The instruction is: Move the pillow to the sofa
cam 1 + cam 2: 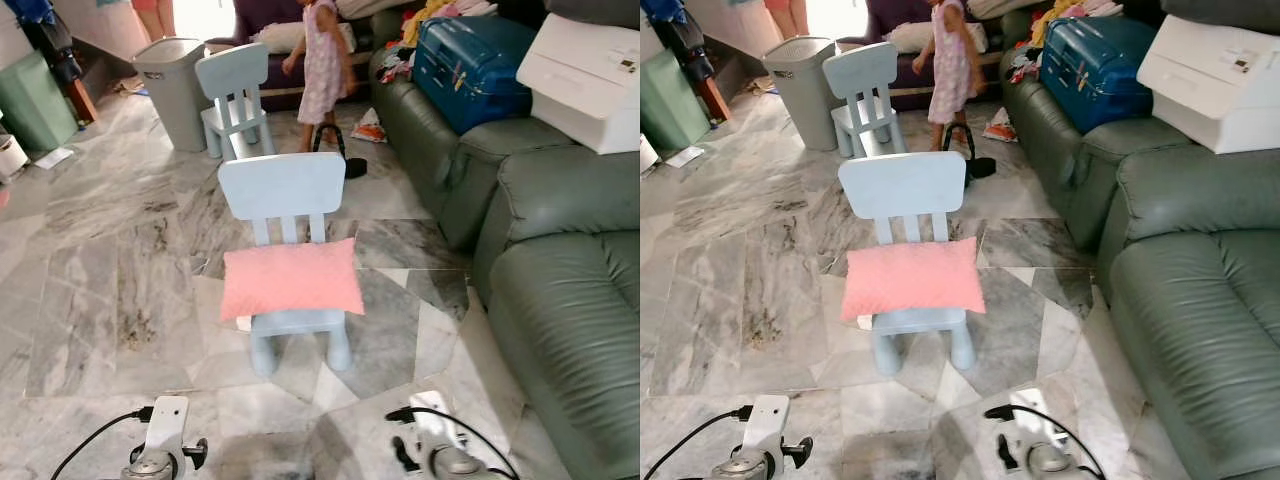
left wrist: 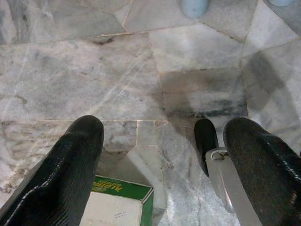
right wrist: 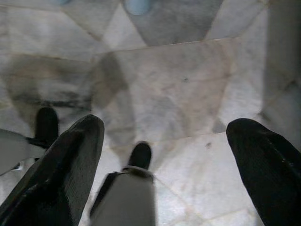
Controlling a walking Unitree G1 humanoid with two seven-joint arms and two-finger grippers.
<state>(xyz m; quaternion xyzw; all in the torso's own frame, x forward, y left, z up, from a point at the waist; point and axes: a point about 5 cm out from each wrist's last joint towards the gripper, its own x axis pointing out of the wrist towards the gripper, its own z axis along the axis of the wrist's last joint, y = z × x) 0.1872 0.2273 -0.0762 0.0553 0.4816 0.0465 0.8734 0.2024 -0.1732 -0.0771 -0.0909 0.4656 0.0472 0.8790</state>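
A pink pillow [image 1: 290, 278] lies flat on the seat of a small light-blue chair [image 1: 283, 190] in the middle of the marble floor, straight ahead of me. The grey-green sofa [image 1: 570, 300] runs along the right side, about one step from the chair. Both arms hang low near my body, their wrists at the bottom of the head views. In the left wrist view my left gripper [image 2: 164, 127] is open over a small green-and-white box on the floor. My right gripper [image 3: 167, 125] is open too, with nothing between its fingers.
A second blue chair [image 1: 232, 95] and a grey bin [image 1: 172, 90] stand behind the first chair. A person in a pink dress [image 1: 322, 60] stands farther back. A blue suitcase [image 1: 470, 65] and a white box [image 1: 585, 80] sit on the sofa's far part.
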